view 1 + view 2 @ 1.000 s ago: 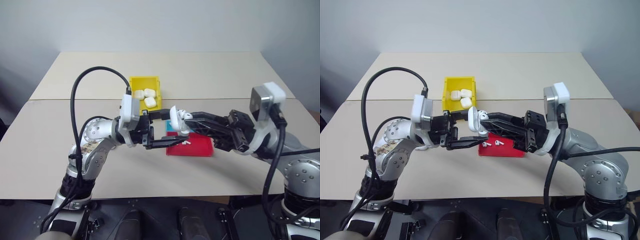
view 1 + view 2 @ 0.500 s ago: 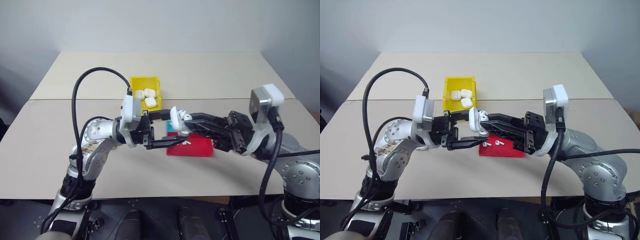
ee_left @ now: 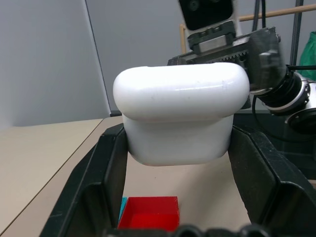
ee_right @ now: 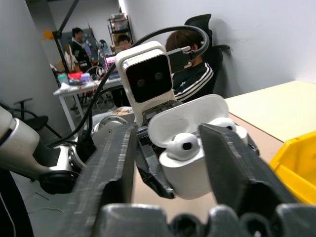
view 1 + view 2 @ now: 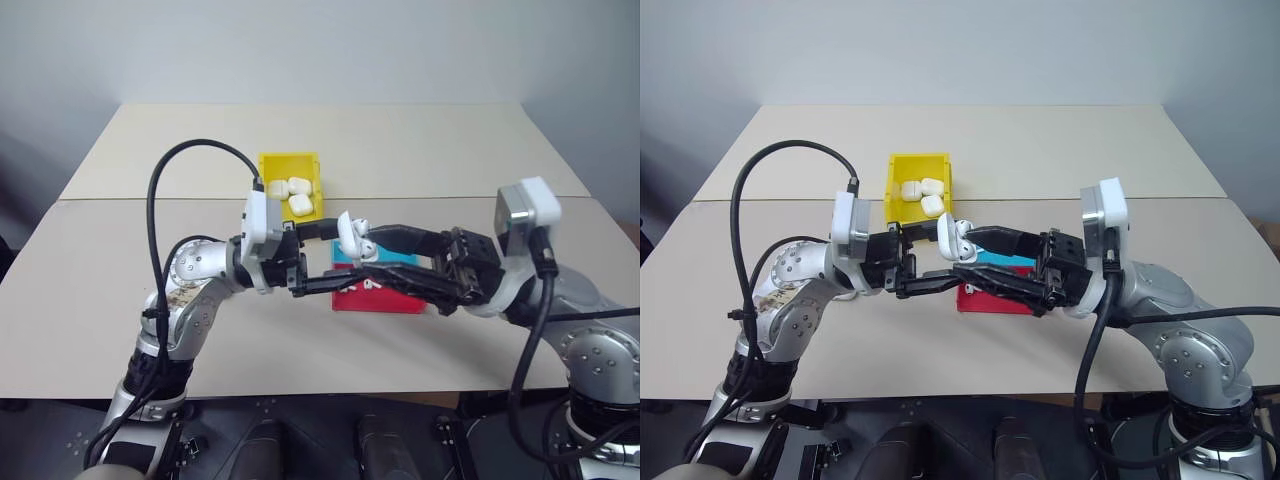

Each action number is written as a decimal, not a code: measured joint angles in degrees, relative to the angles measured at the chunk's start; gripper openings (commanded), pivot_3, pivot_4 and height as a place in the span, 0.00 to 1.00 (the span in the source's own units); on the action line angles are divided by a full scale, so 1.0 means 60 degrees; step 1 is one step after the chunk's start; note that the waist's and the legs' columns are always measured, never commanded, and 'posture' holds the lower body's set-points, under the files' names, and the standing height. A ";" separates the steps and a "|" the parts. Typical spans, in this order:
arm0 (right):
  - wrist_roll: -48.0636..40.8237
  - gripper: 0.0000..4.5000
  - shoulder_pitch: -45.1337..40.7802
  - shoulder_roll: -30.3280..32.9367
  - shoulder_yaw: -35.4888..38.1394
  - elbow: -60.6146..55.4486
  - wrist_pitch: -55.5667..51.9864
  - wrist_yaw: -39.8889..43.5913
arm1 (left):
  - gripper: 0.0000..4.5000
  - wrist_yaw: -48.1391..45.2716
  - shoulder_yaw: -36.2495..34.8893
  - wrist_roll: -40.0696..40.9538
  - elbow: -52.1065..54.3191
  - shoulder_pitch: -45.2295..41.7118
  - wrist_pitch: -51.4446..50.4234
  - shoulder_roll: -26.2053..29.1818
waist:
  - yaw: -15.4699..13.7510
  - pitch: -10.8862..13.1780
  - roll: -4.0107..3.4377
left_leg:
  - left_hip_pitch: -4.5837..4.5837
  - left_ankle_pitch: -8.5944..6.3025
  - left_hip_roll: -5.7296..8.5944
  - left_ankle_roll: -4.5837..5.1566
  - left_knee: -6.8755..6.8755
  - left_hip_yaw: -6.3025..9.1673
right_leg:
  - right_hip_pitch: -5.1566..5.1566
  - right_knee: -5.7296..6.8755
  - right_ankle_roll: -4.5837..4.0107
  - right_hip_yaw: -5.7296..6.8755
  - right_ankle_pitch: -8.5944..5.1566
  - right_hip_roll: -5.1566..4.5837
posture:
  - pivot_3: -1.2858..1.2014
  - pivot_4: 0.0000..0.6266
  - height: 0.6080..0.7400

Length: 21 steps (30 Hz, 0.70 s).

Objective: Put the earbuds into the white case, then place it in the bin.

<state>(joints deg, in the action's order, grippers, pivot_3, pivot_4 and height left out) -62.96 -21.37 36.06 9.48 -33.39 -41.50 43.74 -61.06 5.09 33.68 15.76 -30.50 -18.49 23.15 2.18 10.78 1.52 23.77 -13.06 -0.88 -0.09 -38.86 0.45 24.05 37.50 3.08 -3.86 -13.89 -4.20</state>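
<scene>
Beige table (image 5: 200,140): left gripper (image 5: 335,258) clamped on white case (image 5: 348,233), lid up, earbuds (image 4: 183,145) inside, above red tray (image 5: 385,298); right gripper (image 5: 372,254) spread around it; yellow bin (image 5: 272,168) behind holds cases.

Hiding part of the red tray (image 5: 992,300) behind the right gripper's (image 5: 972,259) fingers. Covering the sides of the white case (image 3: 180,120) under the left gripper's (image 3: 180,163) 2 black fingers. Blurring the people at the desks in the right wrist view.
</scene>
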 measured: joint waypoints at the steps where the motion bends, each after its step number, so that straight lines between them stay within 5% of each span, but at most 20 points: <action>1: 0.0080 0.74 0.0019 0.0007 0.0000 0.0007 0.0021 -0.0007 | 0.61 -0.0002 -0.0010 0.0000 0.0000 0.0005 0.0000 0.0004 | -0.0004 0.0000 0.0000 | 0.0000 0.0000 0.0000 0.0000 0.0000 0.0000 | 0.0000 -0.0001 0.0000 0.0000 0.0000 0.0000 | 0.52 0.24 1.00; 13: 0.0326 0.74 0.0130 0.1302 0.1167 0.0930 0.0414 0.1140 | 0.61 -0.0346 0.0006 -0.0060 -0.0025 0.0047 0.0375 0.0084 | -0.0018 0.0001 0.0001 | -0.0002 0.0000 0.0002 0.0000 -0.0006 -0.0006 | -0.0006 -0.0001 0.0005 -0.0002 0.0004 -0.0002 | 0.52 0.24 1.00; 17: 0.0140 0.54 -0.2009 0.1808 0.0985 0.1785 0.0230 0.1695 | 0.61 -0.0530 0.0294 -0.0373 -0.0574 -0.0119 0.0585 -0.0011 | 0.0063 0.0001 0.0000 | -0.0011 0.0002 0.0001 0.0004 -0.0004 -0.0013 | -0.0002 0.0006 0.0003 -0.0012 0.0005 0.0004 | 0.52 0.24 1.00; 21: 0.0456 0.23 -0.4101 0.1874 -0.0325 0.2521 -0.0329 0.2205 | 0.61 -0.0646 0.0677 -0.0784 -0.1322 -0.0598 0.0875 -0.0319 | 0.0035 0.0001 0.0001 | -0.0001 0.0002 -0.0009 0.0004 -0.0004 -0.0009 | 0.0003 -0.0003 0.0002 -0.0006 0.0005 0.0013 | 0.52 0.24 1.00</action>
<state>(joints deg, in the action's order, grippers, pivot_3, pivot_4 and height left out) -60.23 -45.97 47.30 7.53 -18.26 -43.47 56.97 -64.93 9.15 28.98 7.83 -34.09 -13.24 21.23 2.39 10.78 1.52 23.76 -13.05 -0.93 -0.06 -38.89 0.40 24.07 37.48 3.09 -3.89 -13.86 -4.13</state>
